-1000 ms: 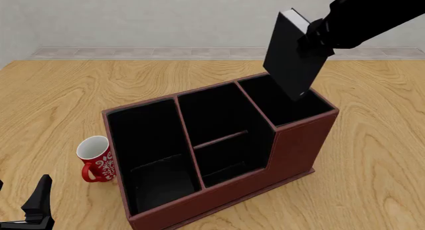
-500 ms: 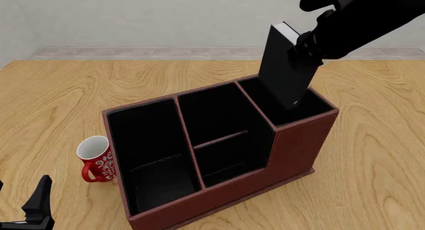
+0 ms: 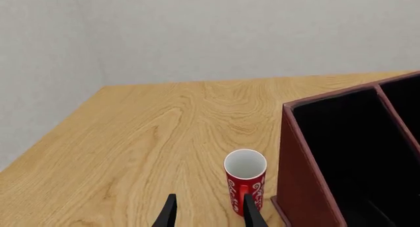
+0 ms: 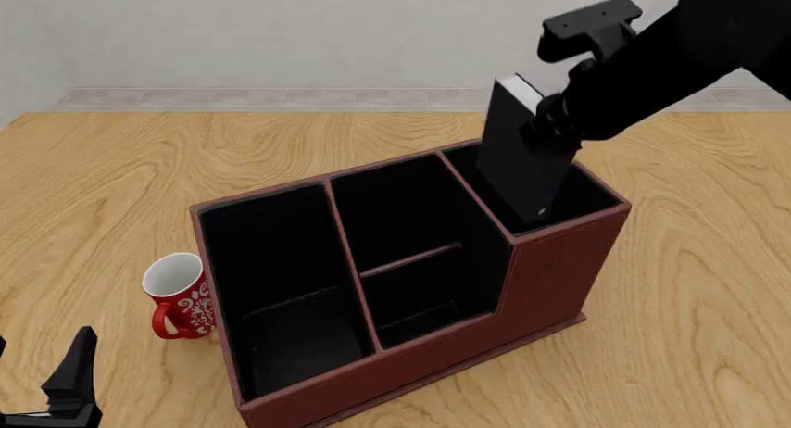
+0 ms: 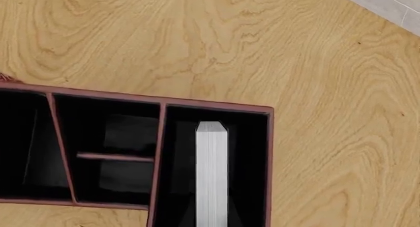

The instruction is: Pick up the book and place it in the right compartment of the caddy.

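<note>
right pincer (image 4: 553, 122) gripping book (image 4: 520, 155), angled above right compartment (image 4: 581, 198)

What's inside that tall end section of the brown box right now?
The lower end of the black book is dipping into the right compartment of the caddy, held by the right gripper. Its floor is hidden in black shadow.

Matt leather-like red-brown caddy (image 4: 544, 270) on smooth grained wood table (image 4: 124, 169); glossy ceramic-looking mug (image 4: 180, 294).

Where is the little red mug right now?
In the front view the red mug stands upright on the table at the lower left, just beside the caddy's left wall, with the idle left gripper nearby.
</note>
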{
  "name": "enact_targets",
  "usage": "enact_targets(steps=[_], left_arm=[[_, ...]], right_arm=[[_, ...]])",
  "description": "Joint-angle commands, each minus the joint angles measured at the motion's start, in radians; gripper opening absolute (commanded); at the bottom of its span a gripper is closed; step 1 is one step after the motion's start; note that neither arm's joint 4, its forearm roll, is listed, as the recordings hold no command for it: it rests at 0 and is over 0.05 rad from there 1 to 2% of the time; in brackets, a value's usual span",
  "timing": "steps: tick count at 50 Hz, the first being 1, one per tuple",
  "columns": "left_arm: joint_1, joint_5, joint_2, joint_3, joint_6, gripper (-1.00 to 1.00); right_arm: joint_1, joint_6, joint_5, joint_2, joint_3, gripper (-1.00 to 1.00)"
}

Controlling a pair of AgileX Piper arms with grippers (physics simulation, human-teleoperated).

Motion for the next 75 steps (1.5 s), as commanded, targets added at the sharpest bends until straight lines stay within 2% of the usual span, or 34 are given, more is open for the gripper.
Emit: enact_targets(steps=[1, 22, 24, 36, 41, 75], left_arm=[[-0.001, 0.003, 0.0, 0.0, 0.003, 1.0], [0.002, 0.009, 0.0, 0.0, 0.013, 1.0], [0.001, 0.011, 0.0, 0.0, 0.016, 1.0], [0.006, 0.014, 0.0, 0.0, 0.027, 1.0], [0.007, 0.015, 0.0, 0.0, 0.028, 1.0], [0.006, 0.017, 0.0, 0.0, 0.03, 1.0]], right_arm=[[-0.017, 0.003, -0.045, 0.001, 0.024, -1.0], [-0.035, 0.007, -0.139, 0.02, 0.125, -1.0], [-0.051, -0.012, -0.145, 0.028, 0.139, -1.0], [-0.054, -0.015, -0.193, 0.044, 0.188, -1.0], [-0.044, -0.003, -0.213, 0.046, 0.208, -1.0], [-0.023, 0.021, -0.268, 0.065, 0.284, -1.0]])
